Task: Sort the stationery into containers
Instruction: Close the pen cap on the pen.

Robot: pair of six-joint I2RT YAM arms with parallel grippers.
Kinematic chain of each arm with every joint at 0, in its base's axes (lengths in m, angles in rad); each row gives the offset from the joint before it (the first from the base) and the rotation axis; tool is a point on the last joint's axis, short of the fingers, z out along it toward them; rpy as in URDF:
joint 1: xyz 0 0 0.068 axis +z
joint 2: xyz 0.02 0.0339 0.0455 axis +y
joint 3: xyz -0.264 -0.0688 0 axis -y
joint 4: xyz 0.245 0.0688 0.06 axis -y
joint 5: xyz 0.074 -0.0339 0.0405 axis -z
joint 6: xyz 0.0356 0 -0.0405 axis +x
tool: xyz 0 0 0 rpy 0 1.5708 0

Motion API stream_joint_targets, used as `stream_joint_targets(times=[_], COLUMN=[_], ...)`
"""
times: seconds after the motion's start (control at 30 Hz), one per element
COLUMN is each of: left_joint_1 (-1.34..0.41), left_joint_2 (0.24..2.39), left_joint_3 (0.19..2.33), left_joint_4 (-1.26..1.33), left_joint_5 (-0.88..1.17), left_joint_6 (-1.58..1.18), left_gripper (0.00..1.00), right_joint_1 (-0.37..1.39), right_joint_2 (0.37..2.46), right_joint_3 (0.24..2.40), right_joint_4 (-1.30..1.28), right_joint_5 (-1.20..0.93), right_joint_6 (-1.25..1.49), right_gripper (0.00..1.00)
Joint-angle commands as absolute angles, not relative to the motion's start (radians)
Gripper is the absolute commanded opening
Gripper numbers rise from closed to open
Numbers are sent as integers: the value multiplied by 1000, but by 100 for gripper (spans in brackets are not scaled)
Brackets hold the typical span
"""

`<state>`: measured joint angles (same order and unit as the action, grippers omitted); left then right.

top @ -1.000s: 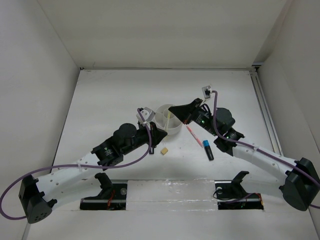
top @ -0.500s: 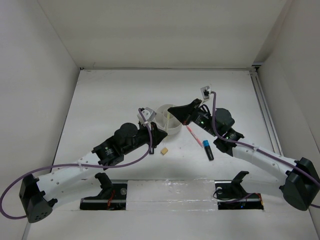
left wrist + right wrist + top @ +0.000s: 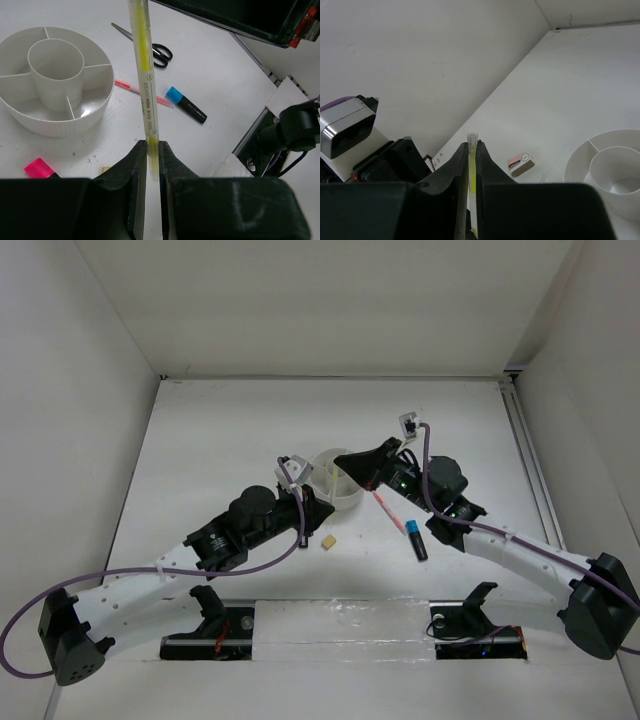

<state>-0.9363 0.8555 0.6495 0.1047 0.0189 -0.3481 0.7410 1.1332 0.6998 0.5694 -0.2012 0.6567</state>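
- My left gripper point(image 3: 148, 150) is clamped on the lower end of the yellow pen point(image 3: 145, 85). The pen stands upright between the pads.
- My right gripper point(image 3: 472, 150) pinches the same pen, whose clear tip pokes out just above those fingers. Both hands hold the one pen, above and just beside the organizer point(image 3: 55, 127).
- This looks to me like a handover partway through the sorting. What I can see of the organizer's cup and wedges is empty.
- Next, one hand has to let go before the other moves off, or the pen gets pulled two ways. I cannot tell which hand should release. After that the pen needs lowering into a compartment.
- Waiting to the organizer's right are the scissors point(image 3: 155, 50), the pink pen point(image 3: 135, 90) and the blue-capped marker point(image 3: 185, 104).
- A pink cap point(image 3: 37, 167) lies just beside the organizer's near wall, and the eraser point(image 3: 327, 541) is near its front.
- The table point(image 3: 230, 430) is white and matte, with a few specks near the organizer.
- White walls point(image 3: 330, 300) close in on three sides. A rail point(image 3: 528, 450) runs along the right edge, well apart from the organizer.
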Motion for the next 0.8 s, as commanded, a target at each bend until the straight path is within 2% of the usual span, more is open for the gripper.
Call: stream_joint_targets(times=[0.0,0.1,0.23,0.33,0.5,0.63,0.67,0.77], left_joint_1=[-927,-927,-927,-927,-927,-927,-927,-927], left_joint_2=[824,824,815,815,815,815,815,836], left_joint_3=[713,704,684,684,675,675,675,666], left_joint_4=[353,362,371,371,371,371,371,380], left_joint_5=[-37,-37,-47,-57,-57,-75,-75,-75], left_joint_6=[-324,-324,-324,-324,-324,-324,-324,-324], left_gripper=[0,0,0,0,0,0,0,0], right_joint_1=[782,782,782,782,782,773,764,752], right_joint_2=[1144,1135,1125,1114,1103,1063,1045,1017], right_joint_3=[692,703,712,721,721,721,721,730], right_joint_4=[462,462,462,462,462,462,462,446], right_joint_5=[-336,-336,-336,-336,-336,-336,-336,-336], right_joint_6=[631,630,630,630,621,621,621,601], right_gripper=[13,19,22,31,37,47,53,58])
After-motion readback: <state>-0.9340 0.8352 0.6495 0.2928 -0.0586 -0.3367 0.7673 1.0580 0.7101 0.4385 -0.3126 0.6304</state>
